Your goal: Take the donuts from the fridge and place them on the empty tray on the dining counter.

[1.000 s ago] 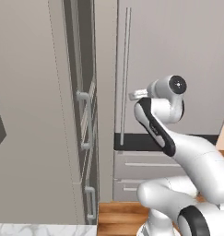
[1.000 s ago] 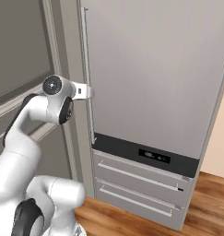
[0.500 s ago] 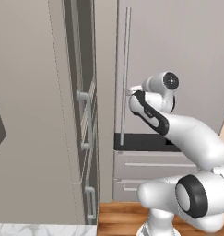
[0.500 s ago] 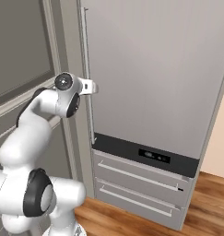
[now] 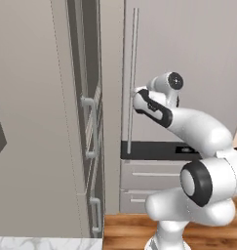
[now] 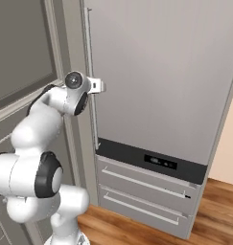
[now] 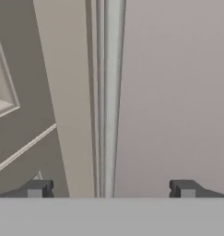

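The fridge (image 6: pixel 156 76) is tall, light grey, door closed, with a dark band at 6 o'clock. Its long vertical bar handle (image 7: pixel 111 92) runs 12 to 6. The gripper (image 7: pixel 111 189) is spread wide and empty, fingertips (image 7: pixel 37 188) flanking the handle without touching.

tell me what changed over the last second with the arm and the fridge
The arm reached forward, carrying the gripper toward the fridge handle; the bar now runs between its open fingers, not yet gripped. Nothing was grasped or released. The fridge door stays closed and the base has not moved.
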Robot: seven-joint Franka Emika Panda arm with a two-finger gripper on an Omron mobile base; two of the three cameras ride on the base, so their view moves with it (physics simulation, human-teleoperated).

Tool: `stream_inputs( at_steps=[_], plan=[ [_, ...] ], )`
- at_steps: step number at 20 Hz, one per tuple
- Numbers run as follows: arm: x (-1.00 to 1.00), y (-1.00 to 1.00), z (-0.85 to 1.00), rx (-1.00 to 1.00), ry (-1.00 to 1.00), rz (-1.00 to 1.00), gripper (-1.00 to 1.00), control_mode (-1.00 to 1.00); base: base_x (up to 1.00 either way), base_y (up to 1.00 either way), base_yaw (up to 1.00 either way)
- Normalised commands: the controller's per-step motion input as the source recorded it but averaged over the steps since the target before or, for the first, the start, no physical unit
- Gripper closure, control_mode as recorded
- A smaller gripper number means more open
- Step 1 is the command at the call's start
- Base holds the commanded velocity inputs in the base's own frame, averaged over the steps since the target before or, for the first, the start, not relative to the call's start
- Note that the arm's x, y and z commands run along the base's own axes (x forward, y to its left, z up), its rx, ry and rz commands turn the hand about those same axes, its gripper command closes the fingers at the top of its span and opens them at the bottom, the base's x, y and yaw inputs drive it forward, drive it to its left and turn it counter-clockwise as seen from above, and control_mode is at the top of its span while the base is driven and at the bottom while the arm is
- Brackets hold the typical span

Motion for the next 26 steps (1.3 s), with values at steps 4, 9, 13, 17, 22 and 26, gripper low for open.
stream_inputs(
  at_steps=[4, 9, 13, 17, 22, 26],
  plan=[
    [0.29, 0.14, 0.0, -0.02, -0.01, 0.0, -1.0, -1.0, 0.0, 0.0, 0.0],
    [0.37, 0.0, -0.01, 0.0, 0.0, 0.0, -1.0, -1.0, 0.0, 0.0, 0.0],
    [0.34, 0.0, -0.01, 0.02, 0.0, 0.03, -1.0, -1.0, 0.0, 0.0, 0.0],
    [0.25, 0.03, -0.02, 0.0, 0.0, 0.0, -1.0, -1.0, 0.0, 0.0, 0.0],
    [0.36, 0.04, -0.01, 0.0, 0.0, 0.0, -1.0, -1.0, 0.0, 0.0, 0.0],
    [0.34, 0.05, 0.0, 0.0, 0.0, 0.0, -1.0, -1.0, 0.0, 0.0, 0.0]
  ],
)
